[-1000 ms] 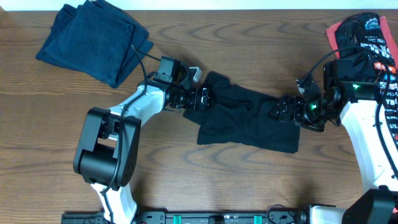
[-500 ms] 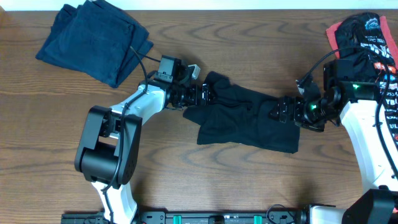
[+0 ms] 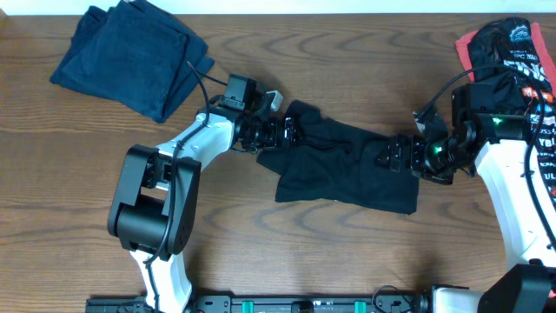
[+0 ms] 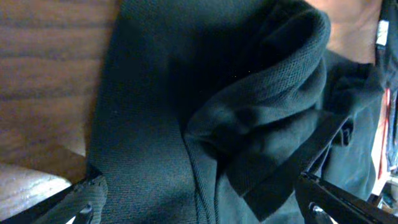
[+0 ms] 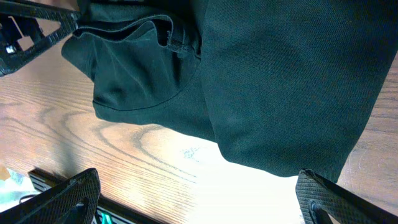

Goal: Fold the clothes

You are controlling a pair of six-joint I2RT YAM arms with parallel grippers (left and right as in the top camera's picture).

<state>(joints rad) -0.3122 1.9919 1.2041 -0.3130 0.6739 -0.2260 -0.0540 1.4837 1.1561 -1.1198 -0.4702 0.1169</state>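
A black garment (image 3: pixel 347 169) lies crumpled across the middle of the wooden table, its left end bunched up. My left gripper (image 3: pixel 282 135) is at that bunched upper-left end. In the left wrist view it (image 4: pixel 205 208) is open, its fingers wide apart over folds of the black cloth (image 4: pixel 161 112). My right gripper (image 3: pixel 391 155) is at the garment's right end. In the right wrist view it (image 5: pixel 199 202) is open and empty, with the cloth (image 5: pixel 280 81) beyond the fingers and bare table between them.
A folded navy garment (image 3: pixel 130 52) lies at the back left. A pile of red and black clothes (image 3: pixel 512 48) sits at the back right, by the right arm. The table's front edge carries a black rail (image 3: pixel 304 304).
The left arm has shifted slightly toward the back right at the garment's bunched end. The right arm and the garment look unchanged.
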